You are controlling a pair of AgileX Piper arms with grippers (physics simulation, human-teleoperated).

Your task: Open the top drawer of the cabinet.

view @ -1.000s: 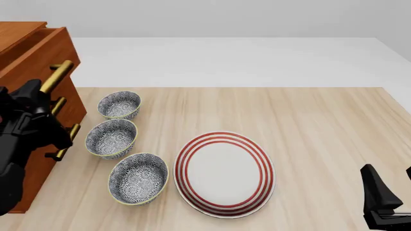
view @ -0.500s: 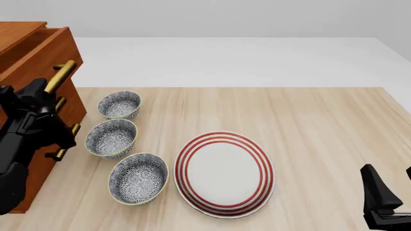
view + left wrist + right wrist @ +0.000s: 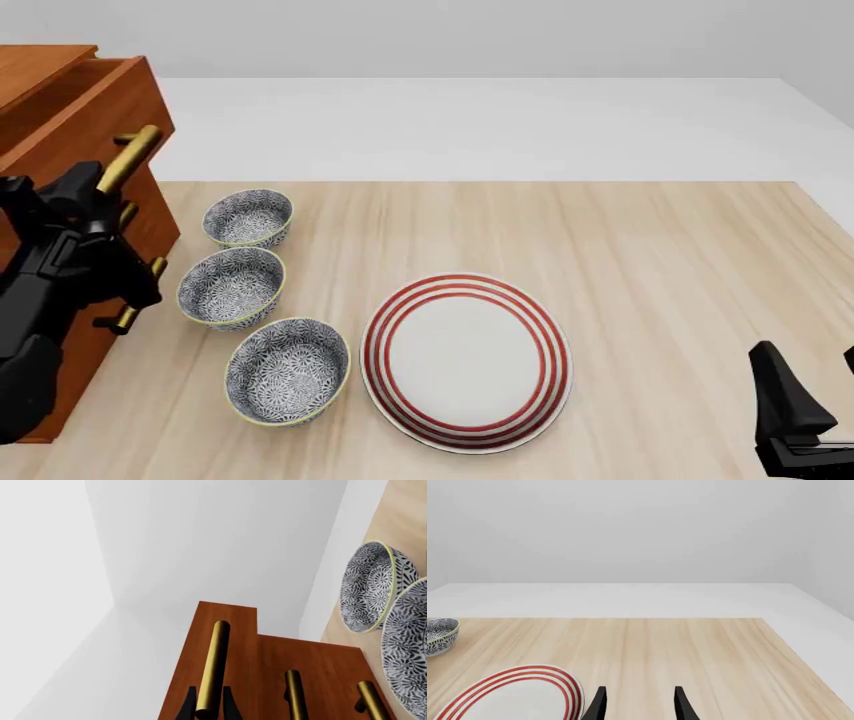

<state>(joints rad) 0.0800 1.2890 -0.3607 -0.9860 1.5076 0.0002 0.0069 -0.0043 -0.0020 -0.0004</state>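
Note:
The cabinet (image 3: 158, 215) stands at the table's left edge, reddish-brown wood with three brass bar handles. Its top drawer (image 3: 80, 105) juts out a little beyond the fronts of the two lower drawers. My left gripper (image 3: 96, 188) is shut on the top drawer's handle (image 3: 130, 152). In the left wrist view the black fingertips (image 3: 189, 706) sit on either side of that handle (image 3: 213, 665), with the top drawer's front (image 3: 237, 630) standing proud of the cabinet (image 3: 327, 665). My right gripper (image 3: 640, 706) hangs open and holds nothing, low at the near right (image 3: 787, 420).
Three patterned bowls (image 3: 248, 217) (image 3: 232, 287) (image 3: 287, 370) line up just right of the cabinet, close to the drawer fronts. A red-rimmed white plate (image 3: 467, 360) lies mid-table. The lower handles (image 3: 297, 695) (image 3: 370, 700) sit below the gripped one.
The top drawer has slid slightly farther out toward the right, and my left gripper has moved with its handle. The right arm has not moved.

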